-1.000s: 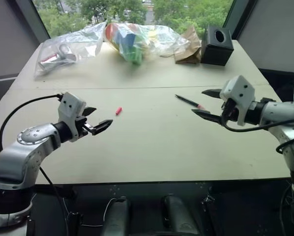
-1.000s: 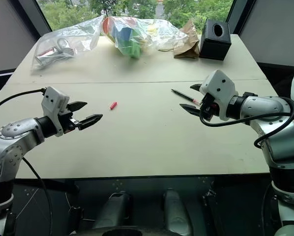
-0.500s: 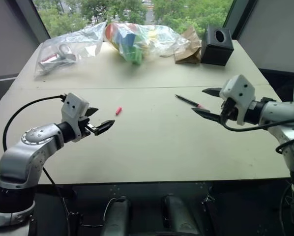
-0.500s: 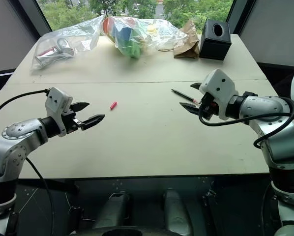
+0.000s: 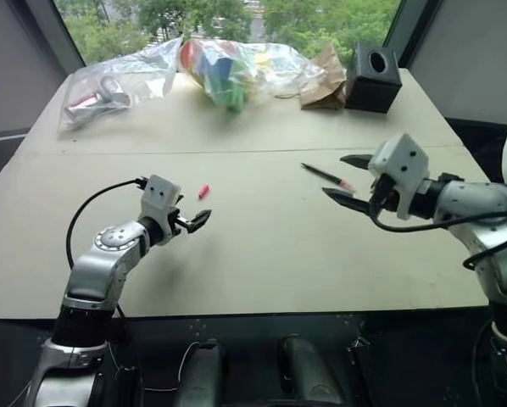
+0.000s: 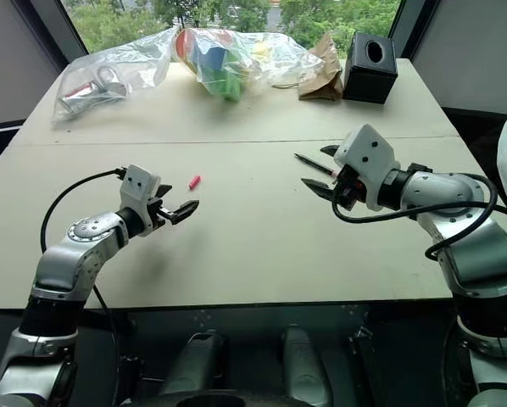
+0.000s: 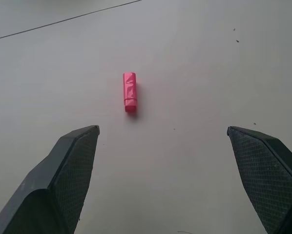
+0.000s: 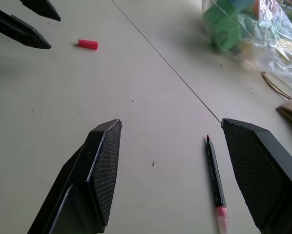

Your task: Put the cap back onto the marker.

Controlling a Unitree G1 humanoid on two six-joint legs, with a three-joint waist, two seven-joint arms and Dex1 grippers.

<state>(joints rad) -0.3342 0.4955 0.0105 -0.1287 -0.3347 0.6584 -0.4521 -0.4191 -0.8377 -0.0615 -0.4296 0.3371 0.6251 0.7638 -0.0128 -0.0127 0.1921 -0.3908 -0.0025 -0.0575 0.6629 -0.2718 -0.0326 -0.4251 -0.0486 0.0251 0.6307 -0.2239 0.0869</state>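
The cap (image 5: 204, 192) is a small bright red tube lying on the beige table (image 5: 262, 254), left of centre. My left gripper (image 5: 192, 212) hovers low just short of it, open and empty. In the left wrist view the cap (image 7: 130, 91) lies ahead of the wide-apart fingers (image 7: 73, 161), nearer the left one. The marker (image 5: 325, 175), thin and black with a pinkish end, lies on the table at centre right. My right gripper (image 8: 171, 124) hangs above it, open and empty. The marker (image 8: 215, 175) shows close to one of that gripper's fingers (image 8: 263, 170).
At the table's far side lie a clear bag of colourful blocks (image 5: 236, 64), a clear bag with a metal item (image 5: 109, 89), a brown paper bag (image 5: 325, 80) and a black box (image 5: 374, 78). A seam (image 5: 253, 153) crosses the table beyond the cap and marker.
My left arm has reached forward and down, bringing its open gripper close to the cap. The right gripper has kept its place and opening.
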